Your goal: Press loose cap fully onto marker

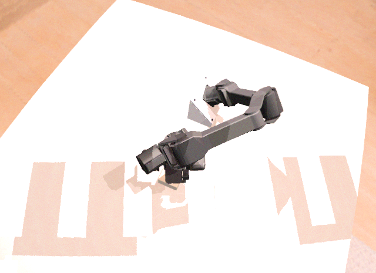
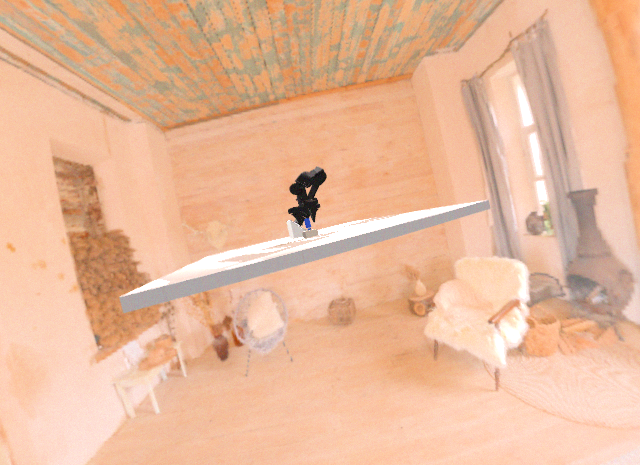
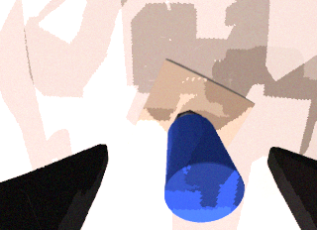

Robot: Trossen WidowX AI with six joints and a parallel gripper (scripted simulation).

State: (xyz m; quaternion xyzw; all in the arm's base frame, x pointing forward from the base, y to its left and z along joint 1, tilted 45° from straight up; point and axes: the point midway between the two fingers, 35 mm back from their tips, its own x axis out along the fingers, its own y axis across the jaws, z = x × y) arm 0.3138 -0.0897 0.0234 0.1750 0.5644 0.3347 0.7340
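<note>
Black fingers frame the wrist view at its left and right edges, and going from left to right the order is plain: 1 finger, a bare gap, the blue cap [image 3: 201,171], another gap, the other finger. The end effector [image 3: 192,197] stands wide apart and grips nothing; neither finger touches the cap. The cap sits on the marker, whose dark barrel just shows under its far rim, and the marker stands in the tan holder block [image 3: 198,101] beneath. My judgement is that the fingers are spread so the arm can lift off without dragging the cap, and that retreating is the step left; whether the cap has clicked fully home cannot be told from these views. Seen from above, the grey arm [image 1: 224,129] folds over the spot and hides the cap. The white tabletop [image 1: 91,91] is crossed by pale tan shadow bars. From the exterior view it is a thin slab [image 2: 248,274] in a warm plastered room, with a stacked woodpile at left, a fleece armchair and a curtained window at right.
</note>
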